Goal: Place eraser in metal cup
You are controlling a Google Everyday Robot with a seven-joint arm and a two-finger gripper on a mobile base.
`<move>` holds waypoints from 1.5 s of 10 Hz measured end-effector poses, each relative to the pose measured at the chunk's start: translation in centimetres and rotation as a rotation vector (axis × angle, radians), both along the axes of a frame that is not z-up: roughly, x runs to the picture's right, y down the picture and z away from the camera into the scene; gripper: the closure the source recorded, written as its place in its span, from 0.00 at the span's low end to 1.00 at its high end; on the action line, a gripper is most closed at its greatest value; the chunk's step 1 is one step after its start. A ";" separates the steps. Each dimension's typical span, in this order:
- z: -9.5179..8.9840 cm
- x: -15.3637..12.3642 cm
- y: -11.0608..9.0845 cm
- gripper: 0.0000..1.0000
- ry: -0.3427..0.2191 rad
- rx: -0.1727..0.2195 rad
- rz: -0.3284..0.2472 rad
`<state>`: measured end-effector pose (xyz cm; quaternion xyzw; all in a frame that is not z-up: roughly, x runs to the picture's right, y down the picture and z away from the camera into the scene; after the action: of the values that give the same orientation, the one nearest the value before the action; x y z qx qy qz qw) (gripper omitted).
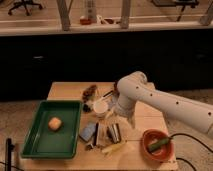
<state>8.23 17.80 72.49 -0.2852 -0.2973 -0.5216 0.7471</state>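
Light wooden bench [67, 91] in a dim lab, dark cabinets behind it. White arm [165, 102] — enters from the right, elbow raised over the bench's back right part, forearm turned down toward the cluster of small things at centre. End effector [116, 126]: high over the centre of the bench, well above the metal cup; fingers spread wide, released, nothing between them. Metal cup [114, 132]: small, shiny, near the bench's middle, directly under the end effector; whether it stands upright or lies tilted cannot be told. Eraser [101, 134]: dark-faced block just left of the metal cup, on the bench, outside the cup; its exact outline is hard to separate from its neighbours. Blue pad [88, 132]: flat, just left of the eraser. White cup [100, 106]: behind the cluster, beside the arm's lower link. Dark brownish item [90, 92] — at the back of the bench, kind not clear. Pale yellow long item [114, 147]: on the front edge of the cluster, lying slantwise. Green tray [35, 143]: front left of the bench, holding one roundish tan item [55, 123] near its middle. Red-brown bowl [147, 145]: front right, well apart from the cluster, with a green item [160, 143] lying in it.
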 end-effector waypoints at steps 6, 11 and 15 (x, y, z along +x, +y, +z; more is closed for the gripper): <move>0.1 -0.3 -0.4 0.20 -0.019 0.001 -0.001; 0.2 -0.5 -0.6 0.20 -0.021 0.001 -0.004; 0.2 -0.5 -0.6 0.20 -0.021 0.001 -0.004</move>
<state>7.71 17.16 72.68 -0.2799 -0.3044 -0.5263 0.7430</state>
